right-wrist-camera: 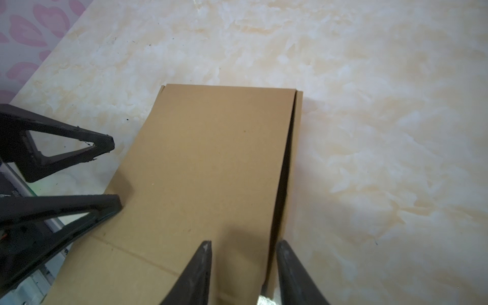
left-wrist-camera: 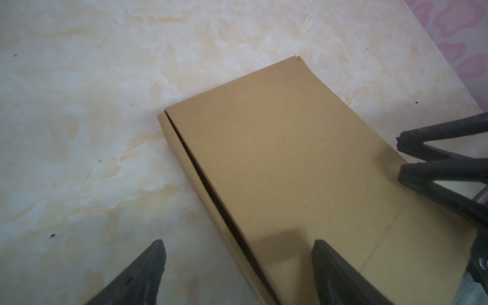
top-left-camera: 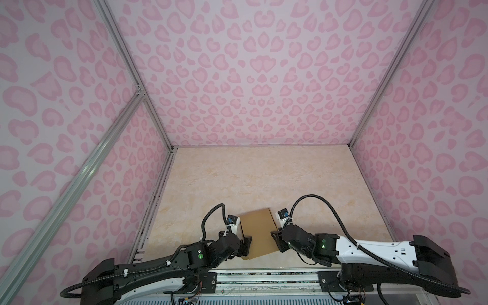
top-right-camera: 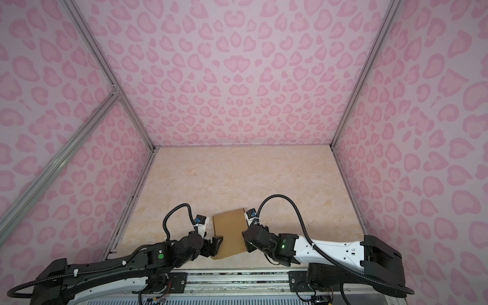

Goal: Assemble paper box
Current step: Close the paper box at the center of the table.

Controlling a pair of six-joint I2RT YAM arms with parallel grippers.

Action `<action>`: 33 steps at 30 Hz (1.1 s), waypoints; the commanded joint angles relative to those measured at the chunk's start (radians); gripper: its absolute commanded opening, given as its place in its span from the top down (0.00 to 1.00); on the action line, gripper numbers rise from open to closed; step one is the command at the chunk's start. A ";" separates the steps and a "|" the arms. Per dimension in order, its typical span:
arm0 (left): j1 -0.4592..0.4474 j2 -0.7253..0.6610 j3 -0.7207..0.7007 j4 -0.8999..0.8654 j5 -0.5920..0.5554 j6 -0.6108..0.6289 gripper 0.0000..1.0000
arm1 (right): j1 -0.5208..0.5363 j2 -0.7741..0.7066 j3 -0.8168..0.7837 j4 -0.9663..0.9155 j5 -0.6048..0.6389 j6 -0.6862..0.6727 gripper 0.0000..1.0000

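Observation:
The paper box [top-left-camera: 257, 231] [top-right-camera: 229, 232] is a shallow brown cardboard mailer lying flat near the table's front middle, with its lid folded down. A dark slit runs between the lid and each long side wall [left-wrist-camera: 184, 148] [right-wrist-camera: 297, 148]. My left gripper [top-left-camera: 245, 245] [top-right-camera: 215, 245] [left-wrist-camera: 239, 245] [right-wrist-camera: 115, 174] is open and straddles the box's left edge, one finger over the lid, the other over the table. My right gripper [top-left-camera: 277, 240] [top-right-camera: 247, 240] [right-wrist-camera: 245, 245] [left-wrist-camera: 400, 155] stands partly open astride the right edge, one finger above the lid, one outside the wall.
The beige marbled table [top-left-camera: 237, 179] stretches behind the box. Pink patterned walls [top-left-camera: 422, 158] with aluminium frame bars [top-left-camera: 158, 126] enclose it on three sides. A metal rail [top-left-camera: 264, 280] carrying both arm bases runs along the front edge.

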 commanded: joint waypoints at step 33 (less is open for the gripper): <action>0.188 -0.223 0.006 -0.164 0.092 -0.018 0.08 | -0.109 -0.095 -0.008 -0.117 -0.052 -0.045 0.56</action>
